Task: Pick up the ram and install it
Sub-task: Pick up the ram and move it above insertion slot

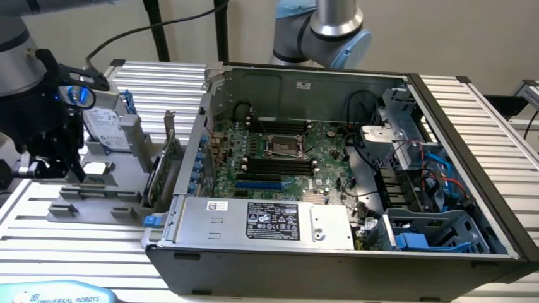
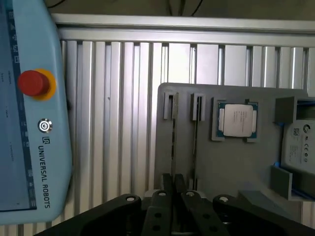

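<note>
Pinching thin ram (image 2: 173, 140), edge-on above its slot in matte grey tray (image 2: 231, 167), black end effector (image 2: 174, 180) sits nearly shut on it. Exterior view adds open metal PC case (image 1: 337, 260) on ribbed alu worktop (image 1: 76, 247).

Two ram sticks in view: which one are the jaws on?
The ram farther from the CPU: its edge runs straight into the gripper; the other ram passes beside it.
</note>
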Controlling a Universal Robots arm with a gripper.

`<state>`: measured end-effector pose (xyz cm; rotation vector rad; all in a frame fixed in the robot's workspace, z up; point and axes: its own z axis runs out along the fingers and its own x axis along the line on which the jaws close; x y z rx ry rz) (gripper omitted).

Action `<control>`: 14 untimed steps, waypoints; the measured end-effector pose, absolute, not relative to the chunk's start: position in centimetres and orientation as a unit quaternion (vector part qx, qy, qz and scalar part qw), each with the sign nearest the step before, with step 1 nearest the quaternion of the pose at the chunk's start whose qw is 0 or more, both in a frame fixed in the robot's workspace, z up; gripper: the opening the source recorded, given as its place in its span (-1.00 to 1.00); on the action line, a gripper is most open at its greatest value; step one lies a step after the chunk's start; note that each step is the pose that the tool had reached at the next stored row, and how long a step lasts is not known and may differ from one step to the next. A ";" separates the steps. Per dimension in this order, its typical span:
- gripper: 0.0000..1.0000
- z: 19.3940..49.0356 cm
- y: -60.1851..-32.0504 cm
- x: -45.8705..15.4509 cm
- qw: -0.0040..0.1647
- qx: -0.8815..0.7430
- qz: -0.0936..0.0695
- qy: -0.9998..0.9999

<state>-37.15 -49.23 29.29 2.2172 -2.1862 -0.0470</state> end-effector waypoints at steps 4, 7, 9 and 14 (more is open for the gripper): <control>-0.73 31.0 -49.2 -36.2 0.014 0.712 -0.015 -0.702; -0.73 32.3 -49.2 -35.3 0.013 0.712 -0.015 -0.702; -0.73 33.1 -49.2 -34.7 0.013 0.712 -0.016 -0.702; -0.73 35.1 -49.1 -32.9 0.013 0.712 -0.016 -0.702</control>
